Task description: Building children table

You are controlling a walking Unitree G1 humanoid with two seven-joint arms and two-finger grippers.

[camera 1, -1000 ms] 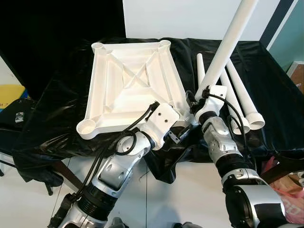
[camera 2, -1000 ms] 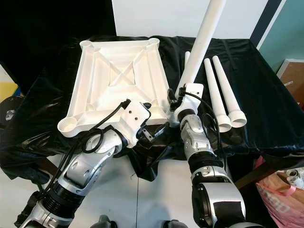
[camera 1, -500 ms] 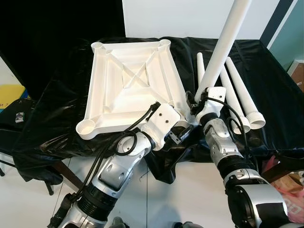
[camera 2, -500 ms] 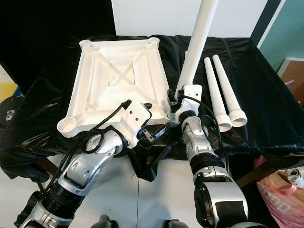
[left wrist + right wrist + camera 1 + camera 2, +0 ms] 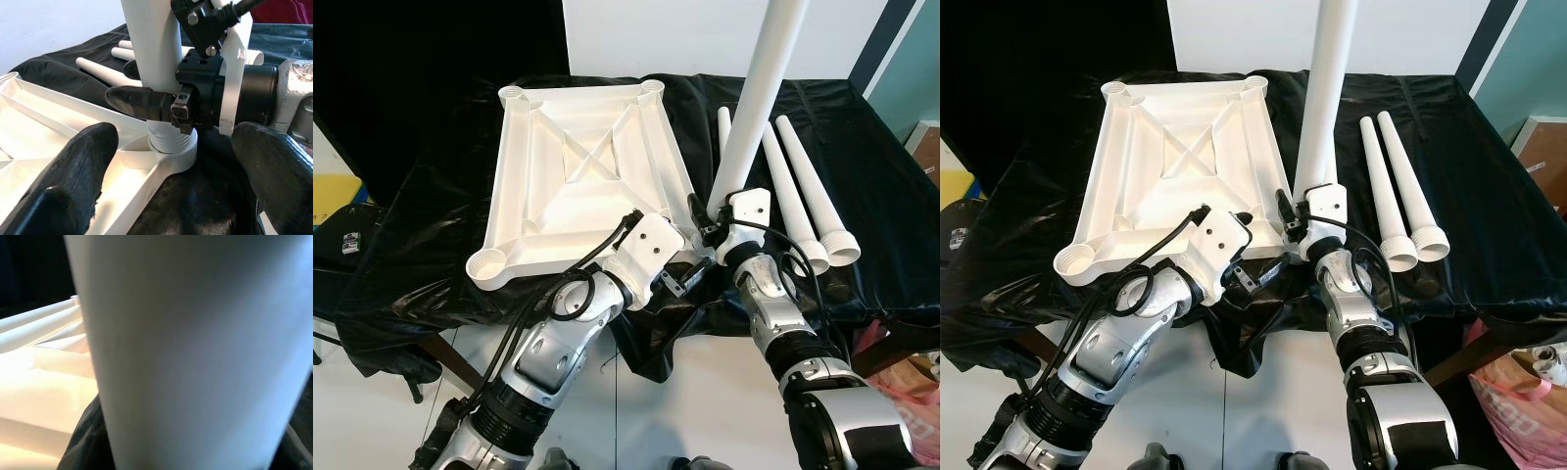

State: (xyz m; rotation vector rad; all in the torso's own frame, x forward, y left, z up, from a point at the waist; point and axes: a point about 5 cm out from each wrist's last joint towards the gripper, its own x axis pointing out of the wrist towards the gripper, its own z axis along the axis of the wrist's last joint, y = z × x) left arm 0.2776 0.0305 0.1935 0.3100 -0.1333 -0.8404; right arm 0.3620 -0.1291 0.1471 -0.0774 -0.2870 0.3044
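- Black cloth (image 5: 431, 196) covers the worktop, with a black backdrop at far left and a white wall at far centre.
- On the left half of the cloth the white tabletop (image 5: 578, 166) lies upside down, ribs and four corner sockets facing up.
- At its near right corner the left end effector (image 5: 166, 161) sits with fingers spread open, straddling the socket (image 5: 176, 156) without gripping anything.
- In that socket stands the white leg (image 5: 759, 98), nearly upright, its threaded end entering the collar; the left wrist view shows threads exposed above the rim, so I judge it not fully seated.
- Just right of it, the right end effector (image 5: 713, 217) is closed on the leg low down, one black finger (image 5: 142, 103) pressed across the tube.
- Further right, three spare legs (image 5: 803, 196) lie side by side on the cloth, wide ends toward the near edge.
- Risks: if the leg leans while being turned, the threads may cross and jam; a grip this low leaves the long top free to sway.
- The tabletop rests loose on slippery cloth near the edge, so sideways force could slide it or drag the cloth.
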